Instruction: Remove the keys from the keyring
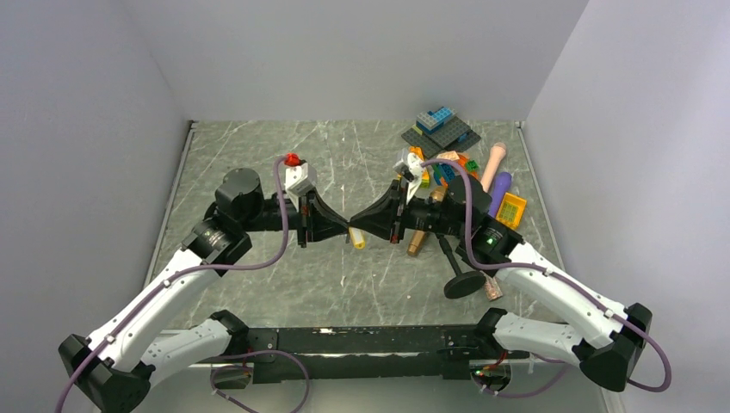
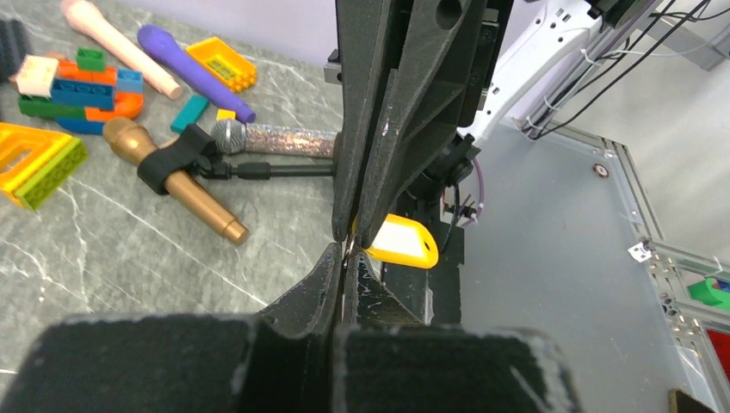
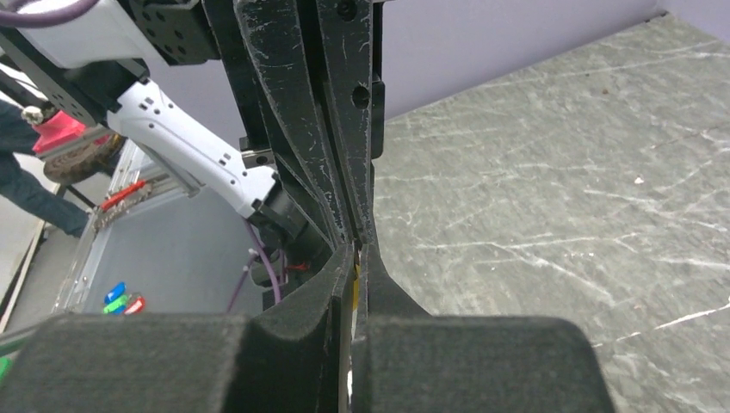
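My two grippers meet tip to tip above the middle of the table. My left gripper (image 1: 342,227) is shut on a thin grey metal sliver, the keyring (image 2: 348,247), seen edge-on between its jaws (image 2: 344,255). My right gripper (image 1: 355,225) is shut on a yellow plastic key tag (image 2: 405,242), which sticks out sideways from its fingertips and hangs below the tips in the top view (image 1: 356,240). In the right wrist view a yellow strip of the tag (image 3: 355,282) shows between the right gripper's (image 3: 355,251) jaws. No brass key is visible; the fingers hide it.
A toy pile lies at the back right: building bricks (image 1: 441,129), pink (image 1: 493,163) and purple (image 1: 500,191) sticks, a yellow block (image 1: 511,210). A gold toy microphone (image 2: 176,179) sits clipped in a stand with a black round base (image 1: 465,284), under the right arm.
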Controlling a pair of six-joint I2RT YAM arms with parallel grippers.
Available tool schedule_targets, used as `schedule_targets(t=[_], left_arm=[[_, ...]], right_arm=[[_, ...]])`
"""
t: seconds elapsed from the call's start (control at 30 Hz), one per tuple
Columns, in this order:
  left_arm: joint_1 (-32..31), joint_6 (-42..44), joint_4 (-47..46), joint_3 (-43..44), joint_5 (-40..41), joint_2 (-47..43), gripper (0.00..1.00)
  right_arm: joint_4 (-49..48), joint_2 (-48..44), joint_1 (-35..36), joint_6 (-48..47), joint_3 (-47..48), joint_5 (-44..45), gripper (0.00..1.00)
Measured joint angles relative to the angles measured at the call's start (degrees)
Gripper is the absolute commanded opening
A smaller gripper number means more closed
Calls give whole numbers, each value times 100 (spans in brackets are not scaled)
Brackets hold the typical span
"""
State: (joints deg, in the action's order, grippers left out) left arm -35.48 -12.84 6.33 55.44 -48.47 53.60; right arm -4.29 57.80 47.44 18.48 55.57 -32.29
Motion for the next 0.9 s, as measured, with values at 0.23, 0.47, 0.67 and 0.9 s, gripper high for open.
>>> schedule_targets(t=[0.23, 0.47, 0.67, 0.9], left_arm=[[-9, 55, 328, 0, -146, 184, 0], [-24, 179, 647, 0, -278, 367, 0], [-85, 278, 824, 33, -323, 476, 0], [-214, 463, 1086, 94, -269, 562, 0]], right_arm=[[564, 57, 0, -345, 68, -125, 0], [1154, 190, 0, -678, 208, -262, 0], [1543, 278, 2, -876, 350, -356, 0], [2203, 472, 24, -1121, 680, -461, 0]])
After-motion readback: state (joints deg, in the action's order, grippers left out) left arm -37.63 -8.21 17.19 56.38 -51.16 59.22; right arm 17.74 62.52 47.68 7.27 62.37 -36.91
